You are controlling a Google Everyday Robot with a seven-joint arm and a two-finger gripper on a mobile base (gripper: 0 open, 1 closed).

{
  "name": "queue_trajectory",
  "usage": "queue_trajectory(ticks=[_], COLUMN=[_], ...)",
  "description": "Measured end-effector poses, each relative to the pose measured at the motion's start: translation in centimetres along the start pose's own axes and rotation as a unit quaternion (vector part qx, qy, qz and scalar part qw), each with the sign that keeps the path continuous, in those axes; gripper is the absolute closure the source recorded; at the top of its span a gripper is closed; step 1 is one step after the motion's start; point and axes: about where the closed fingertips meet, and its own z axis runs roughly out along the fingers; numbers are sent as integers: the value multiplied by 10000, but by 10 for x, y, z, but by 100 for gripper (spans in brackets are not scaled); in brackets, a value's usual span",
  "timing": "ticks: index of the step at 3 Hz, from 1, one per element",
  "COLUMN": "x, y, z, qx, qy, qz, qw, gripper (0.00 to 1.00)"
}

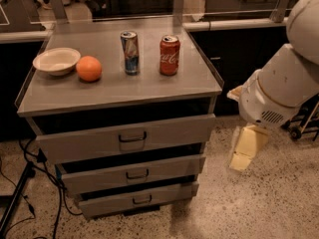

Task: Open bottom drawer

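The grey metal cabinet (119, 91) has three drawers. The bottom drawer (112, 204) is the slimmest front, low near the floor, with a small dark loop handle (142, 200). A dark gap shows above its front. My white arm (279, 91) comes in from the right. My gripper (244, 151) is the cream-coloured part hanging below it, right of the cabinet and about level with the middle drawer (164, 168). It is apart from the cabinet and touches nothing.
On the cabinet top stand a white bowl (56, 60), an orange (89, 68), a blue can (130, 52) and a red cola can (169, 55). Cables and a stand leg (20, 193) lie on the floor at left. A dark counter (249, 24) runs behind.
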Motion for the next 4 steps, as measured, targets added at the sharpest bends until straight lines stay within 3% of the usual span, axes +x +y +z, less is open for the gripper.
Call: queue_trajectory(ticks=[1,2,3,4], x=[-2,-10,-9,-9], y=[17,48,72,80], z=[10,47,104,145], qx=[-164,-305,-544,-762], qy=[-80,-103,-99,-127], qz=[53,183,352,526], qw=[9998,9993,9978,9956], gripper=[0,0,0,0])
